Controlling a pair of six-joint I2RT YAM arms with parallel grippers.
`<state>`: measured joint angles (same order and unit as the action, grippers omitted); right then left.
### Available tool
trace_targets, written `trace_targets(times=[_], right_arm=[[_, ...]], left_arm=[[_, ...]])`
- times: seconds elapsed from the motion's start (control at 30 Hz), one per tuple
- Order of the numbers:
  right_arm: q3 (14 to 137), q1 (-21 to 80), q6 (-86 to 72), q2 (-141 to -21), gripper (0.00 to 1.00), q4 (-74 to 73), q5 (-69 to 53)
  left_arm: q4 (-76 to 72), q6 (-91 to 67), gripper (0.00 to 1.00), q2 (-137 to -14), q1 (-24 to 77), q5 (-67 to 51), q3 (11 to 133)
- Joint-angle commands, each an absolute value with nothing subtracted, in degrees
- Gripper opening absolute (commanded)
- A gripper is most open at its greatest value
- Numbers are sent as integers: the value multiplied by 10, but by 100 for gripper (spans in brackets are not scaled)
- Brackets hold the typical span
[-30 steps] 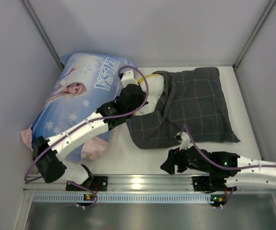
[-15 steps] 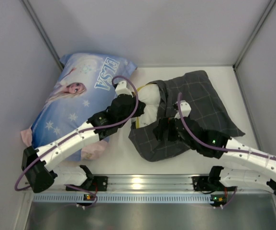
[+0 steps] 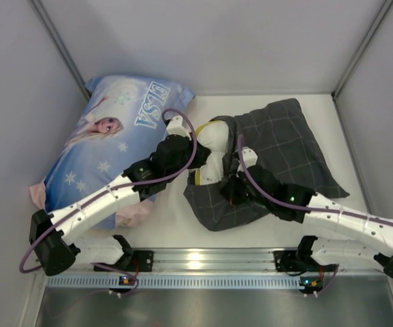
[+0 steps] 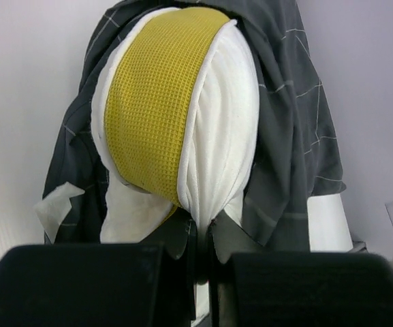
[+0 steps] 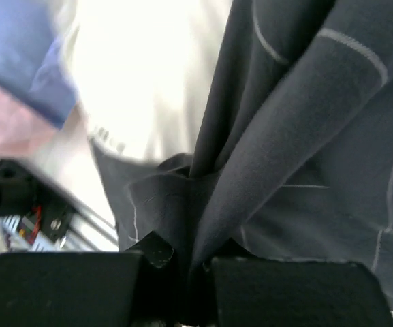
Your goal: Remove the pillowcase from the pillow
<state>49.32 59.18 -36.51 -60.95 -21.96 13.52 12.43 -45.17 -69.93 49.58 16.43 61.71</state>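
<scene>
The pillowcase lay half off the pillow on the surface, my right gripper pinching its fold and my left gripper pinching the pillow, so pulling steadily apart seemed wisest.

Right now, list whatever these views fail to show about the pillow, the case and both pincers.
- Right wrist view: the right pincer is buried in pillowcase folds, which hide how many layers it pinches. The pillow is an overexposed blur.
- Left wrist view: the left pincer blocks the pillow's lower end.
- Top view: both wrists hide the fingertips, and the pillowcase hides most of the pillow.
</scene>
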Motion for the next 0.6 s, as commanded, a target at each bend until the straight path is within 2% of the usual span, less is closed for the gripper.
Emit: trace_targets(times=[0.0, 0.3, 0.57], right_arm=[[452, 651, -368, -543, 0, -185, 56], [352, 764, -403, -464, 0, -220, 25], [273, 802, -449, -432, 0, -244, 23]], left_arm=[[5, -426, 0, -706, 498, 197, 670], [5, -403, 0, -775, 497, 248, 741], [5, -409, 0, -795, 496, 286, 765]])
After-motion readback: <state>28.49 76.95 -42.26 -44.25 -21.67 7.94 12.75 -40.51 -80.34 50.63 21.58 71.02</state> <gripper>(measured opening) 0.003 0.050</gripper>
